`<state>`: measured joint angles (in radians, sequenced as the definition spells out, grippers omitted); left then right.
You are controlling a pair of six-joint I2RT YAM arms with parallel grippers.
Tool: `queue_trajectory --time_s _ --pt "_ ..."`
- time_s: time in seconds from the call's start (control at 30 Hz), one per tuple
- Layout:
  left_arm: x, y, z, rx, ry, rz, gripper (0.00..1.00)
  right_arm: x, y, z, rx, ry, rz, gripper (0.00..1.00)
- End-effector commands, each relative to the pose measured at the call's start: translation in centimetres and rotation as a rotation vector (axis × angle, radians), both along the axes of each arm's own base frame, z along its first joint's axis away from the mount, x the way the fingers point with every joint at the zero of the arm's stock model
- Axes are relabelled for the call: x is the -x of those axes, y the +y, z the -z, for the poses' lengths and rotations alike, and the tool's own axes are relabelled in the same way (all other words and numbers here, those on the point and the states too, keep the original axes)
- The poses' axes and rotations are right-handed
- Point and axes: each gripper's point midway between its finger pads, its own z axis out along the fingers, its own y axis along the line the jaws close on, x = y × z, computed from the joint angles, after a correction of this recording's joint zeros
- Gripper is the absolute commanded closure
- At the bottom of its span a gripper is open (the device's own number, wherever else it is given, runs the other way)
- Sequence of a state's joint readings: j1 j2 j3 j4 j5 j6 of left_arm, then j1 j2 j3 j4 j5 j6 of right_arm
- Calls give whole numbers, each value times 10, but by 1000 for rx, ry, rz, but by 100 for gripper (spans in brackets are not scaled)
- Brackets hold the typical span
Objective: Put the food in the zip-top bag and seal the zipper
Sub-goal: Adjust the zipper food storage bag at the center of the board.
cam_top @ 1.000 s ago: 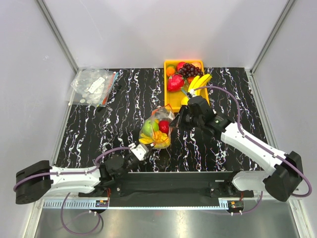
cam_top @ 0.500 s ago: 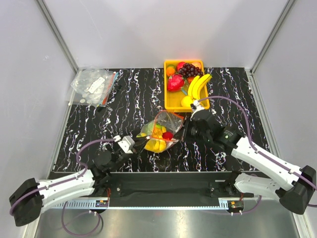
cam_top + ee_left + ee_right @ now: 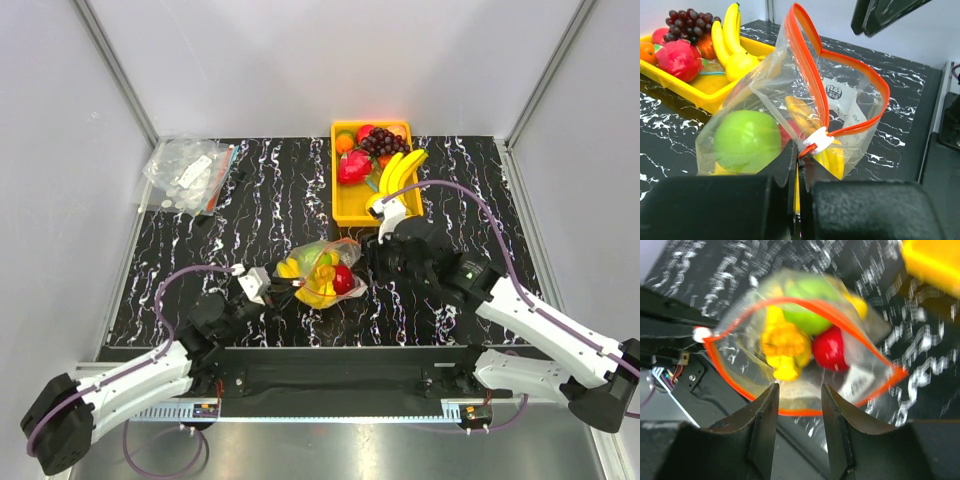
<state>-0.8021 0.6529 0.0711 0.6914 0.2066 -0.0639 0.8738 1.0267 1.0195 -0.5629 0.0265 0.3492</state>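
Observation:
The zip-top bag (image 3: pixel 322 272) lies on the black marbled table with its mouth gaping. It holds a green apple (image 3: pixel 746 140), a red fruit (image 3: pixel 831 349) and yellow pieces (image 3: pixel 782 347). Its red-orange zipper (image 3: pixel 809 75) forms an open loop, with the white slider (image 3: pixel 818 141) at one corner. My left gripper (image 3: pixel 799 156) is shut on the bag's corner just below the slider; it also shows in the top view (image 3: pixel 272 291). My right gripper (image 3: pixel 799 390) is open and empty, hovering over the bag's mouth, with the zipper (image 3: pixel 798 412) between its fingers; in the top view it is right of the bag (image 3: pixel 368 262).
A yellow tray (image 3: pixel 345 205) behind the bag holds bananas (image 3: pixel 398 172), grapes (image 3: pixel 382 142), a red fruit and an orange. A pile of clear packets with white labels (image 3: pixel 187 172) lies at the back left. Grey walls enclose the table.
The bag has stayed about where it was. My left gripper has barely moved and still holds the bag's corner. My right gripper has opened and moved up and to the right.

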Motion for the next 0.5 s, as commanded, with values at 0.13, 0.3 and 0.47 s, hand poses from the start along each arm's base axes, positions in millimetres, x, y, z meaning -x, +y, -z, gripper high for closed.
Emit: queue_trajectory --time_s 0.13,0.3,0.47 --pt "5 4 -49 92 -29 11 100 20 59 -70 -158 -336 -489 56" --pt "1 11 -60 124 4 -37 100 18 88 -72 -75 -408 -699 52" --pt "-5 14 -59 112 38 -70 100 30 110 -84 -80 -521 -855 45"
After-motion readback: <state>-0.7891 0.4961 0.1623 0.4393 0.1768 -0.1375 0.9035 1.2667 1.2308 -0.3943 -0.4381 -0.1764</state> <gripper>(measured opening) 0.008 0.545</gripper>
